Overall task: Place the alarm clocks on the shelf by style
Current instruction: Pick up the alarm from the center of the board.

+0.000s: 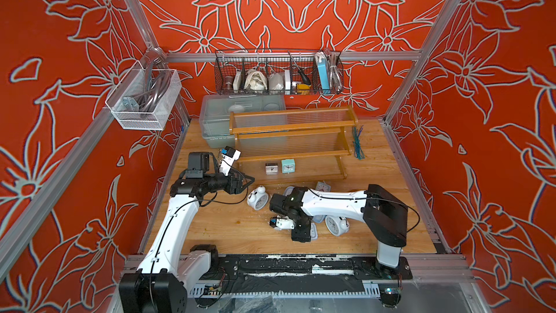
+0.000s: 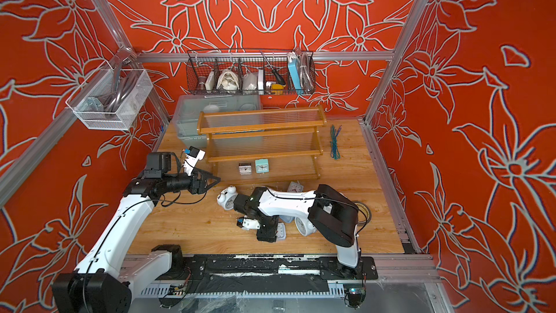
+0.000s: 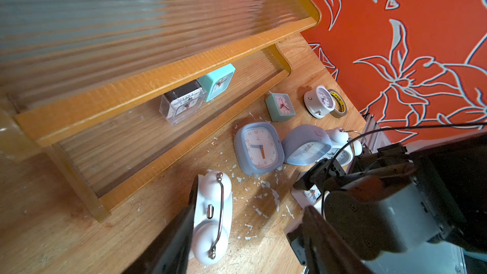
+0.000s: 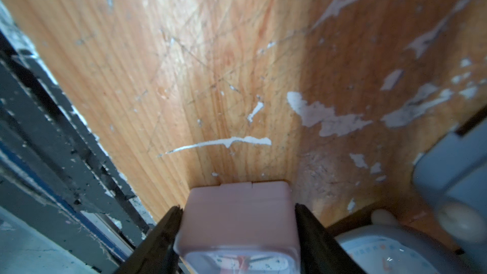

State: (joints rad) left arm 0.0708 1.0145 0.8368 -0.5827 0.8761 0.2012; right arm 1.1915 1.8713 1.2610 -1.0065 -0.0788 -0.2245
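Both top views look steeply down from above the table's (image 1: 228,230) front edge toward its back edge — nearly one scene. The left wrist camera faces the shelf (image 3: 163,75) closely; the right wrist camera hugs the tabletop, a small clock (image 4: 237,220) filling its foreground.

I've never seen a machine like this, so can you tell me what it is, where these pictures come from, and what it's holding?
These are two white-and-black robot arms fixed beside a wooden table. Two pictures look down from a camera overhead. The other two come from little cameras on each arm's wrist.

Each arm ends in an end effector, a two-finger pincher. The right end effector squeezes a small pale square plastic clock. The left end effector is open and holds nothing; it hangs beside a white round twin-bell clock.

Other clocks lie on the table. On the brown wooden shelf with clear ribbed panels, two tiny square clocks stand on the bottom level: a clear-cased one and a teal one.
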